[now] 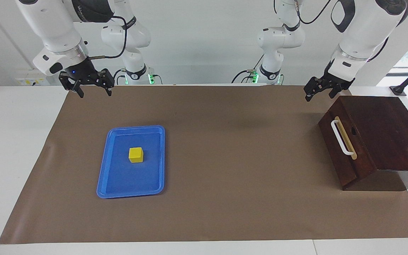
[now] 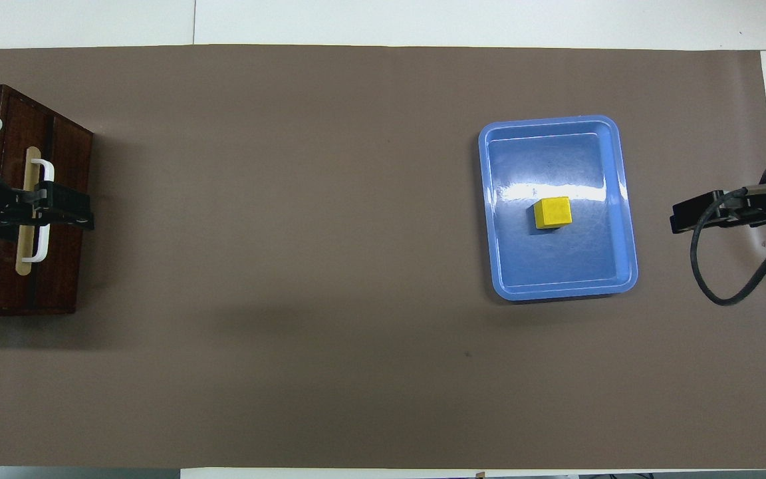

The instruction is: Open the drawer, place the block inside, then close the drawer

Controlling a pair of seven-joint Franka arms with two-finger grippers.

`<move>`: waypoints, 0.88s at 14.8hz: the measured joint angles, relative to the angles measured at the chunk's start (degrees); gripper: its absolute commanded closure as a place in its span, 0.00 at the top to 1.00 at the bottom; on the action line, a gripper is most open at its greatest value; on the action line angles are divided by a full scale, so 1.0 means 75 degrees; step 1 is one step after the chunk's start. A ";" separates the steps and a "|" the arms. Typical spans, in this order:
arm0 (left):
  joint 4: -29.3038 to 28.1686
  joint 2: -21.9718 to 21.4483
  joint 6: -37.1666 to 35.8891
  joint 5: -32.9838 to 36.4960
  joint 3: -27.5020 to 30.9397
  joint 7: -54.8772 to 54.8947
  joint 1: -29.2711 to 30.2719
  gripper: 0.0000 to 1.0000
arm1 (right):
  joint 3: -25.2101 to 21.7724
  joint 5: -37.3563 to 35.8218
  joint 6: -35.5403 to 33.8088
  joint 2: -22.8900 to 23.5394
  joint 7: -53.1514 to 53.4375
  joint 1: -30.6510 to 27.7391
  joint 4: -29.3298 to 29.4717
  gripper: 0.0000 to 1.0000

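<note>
The dark brown drawer of the sloped wooden box is closed, its white bar handle free. It also shows in the overhead view. The yellow block sits in the blue tray, also seen from overhead, block in tray. My left gripper hangs open in the air over the drawer's front, touching nothing; from overhead the left gripper covers the handle's middle. My right gripper waits open and empty in the air at the right arm's end of the table, beside the tray.
A brown mat covers the table between the tray and the box. The box's flat top lies at the left arm's end.
</note>
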 measured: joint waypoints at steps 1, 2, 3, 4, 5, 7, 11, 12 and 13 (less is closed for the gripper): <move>-0.0241 0.0004 0.0391 0.0270 -0.0007 0.0017 -0.0007 1.00 | 0.0000 0.0000 0.0000 0.0000 0.0000 0.0000 0.0001 1.00; -0.0523 0.0012 0.0814 0.0548 -0.0016 0.0026 -0.0013 1.00 | 0.0000 0.0000 0.0000 0.0000 0.0000 0.0000 0.0001 1.00; -0.0816 0.0034 0.1237 0.0792 -0.0024 0.0035 -0.0016 1.00 | 0.0000 0.0000 0.0000 0.0000 0.0000 0.0000 0.0001 1.00; -0.1066 0.0091 0.1614 0.1064 -0.0030 0.0048 -0.0017 1.00 | 0.0000 0.0000 0.0000 0.0000 0.0000 0.0000 0.0001 1.00; -0.1256 0.0200 0.1935 0.1407 -0.0032 0.0061 -0.0018 1.00 | 0.0000 0.0000 0.0000 0.0000 0.0000 0.0000 0.0001 1.00; -0.1488 0.0599 0.2584 0.2124 -0.0026 0.0124 -0.0017 1.00 | 0.0000 0.0000 0.0000 0.0000 0.0000 0.0000 0.0001 1.00; -0.1677 0.1420 0.3658 0.3002 0.0048 0.0375 0.0049 1.00 | 0.0007 0.0000 0.0000 0.0000 0.0000 0.0000 -0.0007 1.00; -0.1745 0.1498 0.3820 0.3209 0.0062 0.0467 0.0119 1.00 | 0.0012 0.0001 0.0000 0.0000 0.0000 0.0002 -0.0021 1.00; -0.1837 0.1517 0.3982 0.3321 0.0073 0.0555 0.0215 1.00 | 0.0017 0.0001 0.0000 0.0000 0.0000 0.0004 -0.0035 1.00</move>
